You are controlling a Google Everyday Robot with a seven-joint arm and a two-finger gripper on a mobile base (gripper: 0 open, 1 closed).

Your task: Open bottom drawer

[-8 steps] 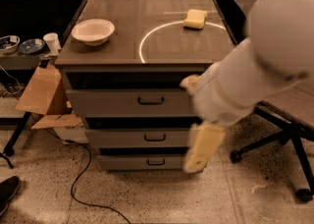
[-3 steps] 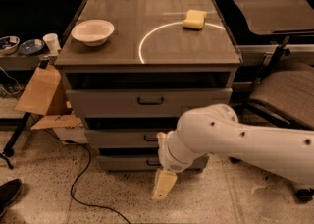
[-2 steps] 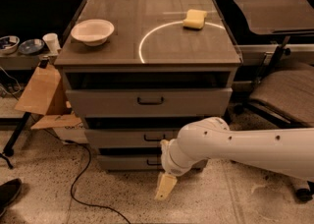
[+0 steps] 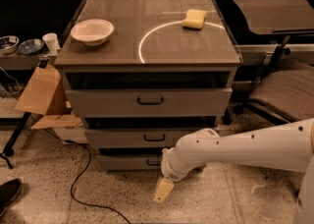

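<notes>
Desk (image 4: 162,2): grey, three drawers stacked, white ring marked on its top.
Arm (image 4: 245,148): white, extends in low from the right edge. Its wrist (image 4: 179,161) sits in front of the desk's lower right.
Chair (image 4: 287,90): padded seat, right of the desk.
Cardboard (image 4: 41,90): leaning at the desk's left side.
Top drawer (image 4: 108,102) and middle drawer (image 4: 117,138): both grey fronts, each with a black bar handle at centre.
Bottom drawer (image 4: 120,162): lowest of the stack, just above the floor (image 4: 59,203). Front looks closed. The right part is hidden behind the wrist (only the left end of its handle (image 4: 152,162) shows).
Bowl (image 4: 92,31): white, upright, left side of the desk top.
Sponge (image 4: 195,19): yellow, back right, lying on the ring's far edge.
Gripper (image 4: 163,190): cream, hangs tilted off the wrist. It is below the bottom drawer front and over the floor, just below and right of the handle, apart from it. Jaws released.
</notes>
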